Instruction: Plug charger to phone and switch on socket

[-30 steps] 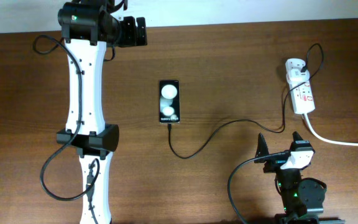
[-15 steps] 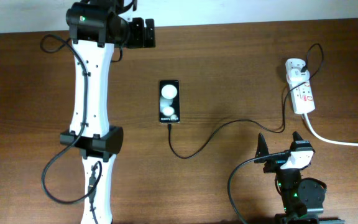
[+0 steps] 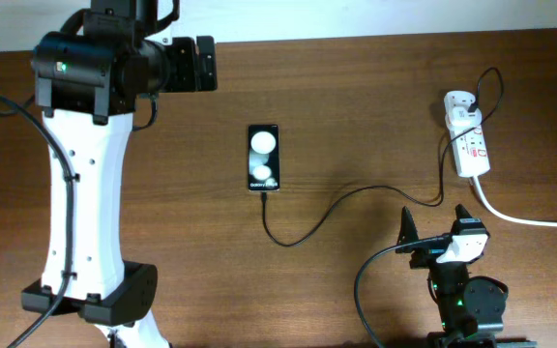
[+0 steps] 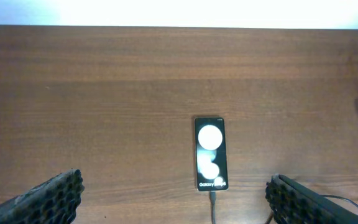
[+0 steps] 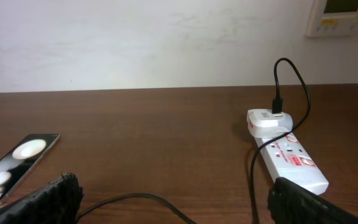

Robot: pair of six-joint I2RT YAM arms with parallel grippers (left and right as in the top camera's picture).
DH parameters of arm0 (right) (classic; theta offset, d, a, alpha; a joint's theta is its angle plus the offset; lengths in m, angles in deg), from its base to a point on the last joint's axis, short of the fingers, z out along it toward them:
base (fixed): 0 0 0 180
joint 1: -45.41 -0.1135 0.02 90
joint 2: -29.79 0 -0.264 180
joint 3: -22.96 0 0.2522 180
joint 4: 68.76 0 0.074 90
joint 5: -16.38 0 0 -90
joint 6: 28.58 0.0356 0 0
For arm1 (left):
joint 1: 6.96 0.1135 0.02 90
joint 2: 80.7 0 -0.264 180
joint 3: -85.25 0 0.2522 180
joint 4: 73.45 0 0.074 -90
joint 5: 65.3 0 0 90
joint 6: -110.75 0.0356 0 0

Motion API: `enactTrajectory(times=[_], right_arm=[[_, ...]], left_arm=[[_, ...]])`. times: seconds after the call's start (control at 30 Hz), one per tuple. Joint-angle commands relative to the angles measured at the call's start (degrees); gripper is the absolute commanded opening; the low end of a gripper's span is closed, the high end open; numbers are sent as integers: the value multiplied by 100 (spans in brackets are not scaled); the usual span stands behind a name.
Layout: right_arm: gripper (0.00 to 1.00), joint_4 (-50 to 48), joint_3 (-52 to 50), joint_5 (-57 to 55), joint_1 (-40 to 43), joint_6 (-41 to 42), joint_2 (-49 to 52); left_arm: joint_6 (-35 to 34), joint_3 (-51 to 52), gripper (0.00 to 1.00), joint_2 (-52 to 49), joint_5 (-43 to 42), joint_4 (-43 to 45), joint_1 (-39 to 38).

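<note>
Two grippers observed, both empty. The left gripper (image 4: 174,180) has its fingers (image 4: 48,198) spread wide apart, touching nothing; it is held above the table (image 3: 356,97) near the far edge. The phone (image 4: 210,154) lies flat ahead of it and well apart. In the wrist view it falls within the span of the fingers, somewhat nearer the one at the right of that view. The screen faces up, with two round white spots.

The right gripper (image 3: 435,224) is likewise open, its fingers (image 5: 55,196) parted with nothing between them. It sits low over the near edge of the table. The charger (image 3: 375,188), a thin black cable, passes just in front of it. Traced outward one way, the cable loops across the wood and its plug tip meets the short edge of the phone (image 3: 264,158) that faces the robot; it appears seated there. Traced the other way, it climbs to a white adapter (image 3: 459,101).

The socket (image 3: 472,145) lies ahead of the right gripper, off toward the finger at the right of its wrist view, and clear of it. The adapter (image 5: 269,121) is plugged into its far end. A thick white cord (image 3: 520,217) leaves its near end. The position of the switch cannot be told from here.
</note>
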Motion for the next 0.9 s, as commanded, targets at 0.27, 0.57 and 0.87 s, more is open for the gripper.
enactTrajectory(times=[0.27,0.57,0.87], right_arm=[[99,9,-39,11,-35,33,-63],[99,9,-39,13,-35,33,-63],[99,9,-39,13,-35,33,-63]], left_arm=[[-11,4238,99,2503,190,2573,20],[103,7661,99,4463,232,5066,31],[1364,12098,99,7305,232,8614,177]])
